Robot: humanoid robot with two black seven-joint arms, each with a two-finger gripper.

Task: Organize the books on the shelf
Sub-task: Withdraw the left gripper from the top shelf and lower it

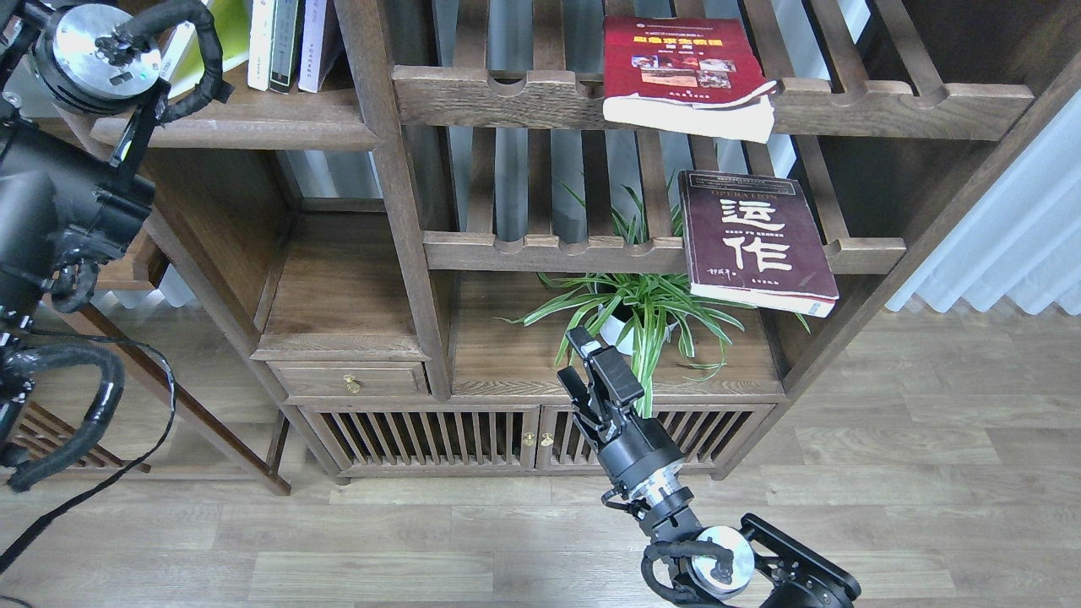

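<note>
head view: books (283,42) on shelf (245,127)

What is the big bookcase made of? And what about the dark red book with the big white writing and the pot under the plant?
The bookcase looks like dark-stained wood with a satin finish: grain lines show on its boards. The maroon book looks like paper with a smooth soft cover; pale page edges show along its bottom. The white pot looks smooth, maybe ceramic or plastic; leaves hide most of it.

Red book (681,63) and maroon book (750,238) lie flat on slatted racks — yellow-green book (221,34) leans on the shelf (245,127).
</note>
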